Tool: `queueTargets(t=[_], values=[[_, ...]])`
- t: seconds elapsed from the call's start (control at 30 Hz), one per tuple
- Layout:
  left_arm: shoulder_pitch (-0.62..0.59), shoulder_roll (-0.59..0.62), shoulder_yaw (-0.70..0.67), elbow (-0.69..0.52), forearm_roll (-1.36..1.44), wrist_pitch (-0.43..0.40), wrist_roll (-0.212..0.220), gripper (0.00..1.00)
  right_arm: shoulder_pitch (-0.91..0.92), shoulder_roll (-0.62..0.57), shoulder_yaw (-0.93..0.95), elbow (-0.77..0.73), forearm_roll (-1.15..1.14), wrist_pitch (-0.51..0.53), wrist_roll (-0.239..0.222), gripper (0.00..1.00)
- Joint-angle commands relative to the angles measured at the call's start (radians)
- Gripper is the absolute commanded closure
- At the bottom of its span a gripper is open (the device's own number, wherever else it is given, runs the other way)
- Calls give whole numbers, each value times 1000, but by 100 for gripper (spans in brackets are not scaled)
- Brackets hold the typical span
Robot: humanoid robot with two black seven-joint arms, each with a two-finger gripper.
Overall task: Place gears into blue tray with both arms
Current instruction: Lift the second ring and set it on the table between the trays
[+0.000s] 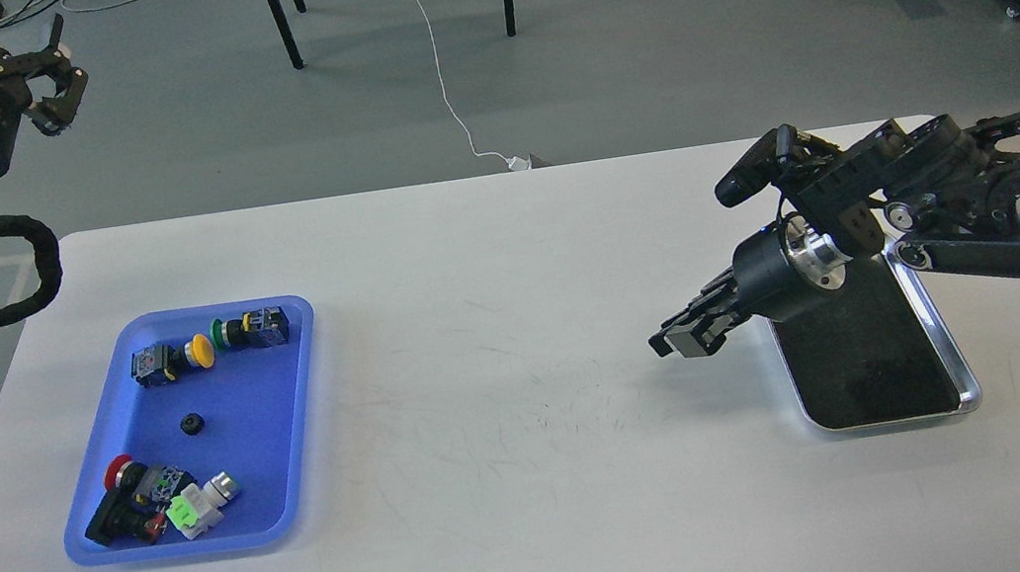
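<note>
One small black gear [191, 424] lies in the middle of the blue tray [254, 452] on the left of the table. My left gripper [53, 73] is raised high beyond the table's far left corner, open and holding nothing. Over the table, just left of the steel tray [866, 366], hangs my right gripper [678, 342]. Its fingers are pressed together and point left toward the blue tray. Any gear between them is hidden from this view.
Colour-capped push-button switches sit in the blue tray, two at its far end [171, 358] [252, 329] and a cluster at its near end [156, 500]. The steel tray's black lining shows nothing on it. Chair legs [277, 14] and a white cable [455, 104] are on the floor behind the table.
</note>
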Motion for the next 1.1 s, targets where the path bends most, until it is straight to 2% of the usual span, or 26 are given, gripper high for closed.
queueTargets(t=[0.0, 0.53, 0.8, 0.83, 0.9, 0.97, 1.07], values=[[-1, 5, 0, 0, 2, -1, 0, 2, -34, 79, 3, -54, 25, -32, 0, 88], [0, 20, -2, 0, 2, -2, -2, 2, -155, 328, -4, -281, 64, -43, 0, 85], [-1, 37, 3, 0, 2, -13, 0, 2, -161, 347, -1, -319, 68, -45, 0, 70], [-1, 37, 4, 0, 2, -14, 0, 2, -163, 345, -1, -319, 68, -45, 0, 64], [-1, 37, 4, 0, 2, -14, 0, 2, -161, 343, 3, -319, 71, -45, 0, 41], [-4, 37, 6, -1, 3, -11, 0, 2, -161, 337, 19, -318, 98, -46, 0, 3], [-6, 53, 7, -3, 3, -11, 15, 2, -151, 305, 71, -315, 194, -40, 0, 2]])
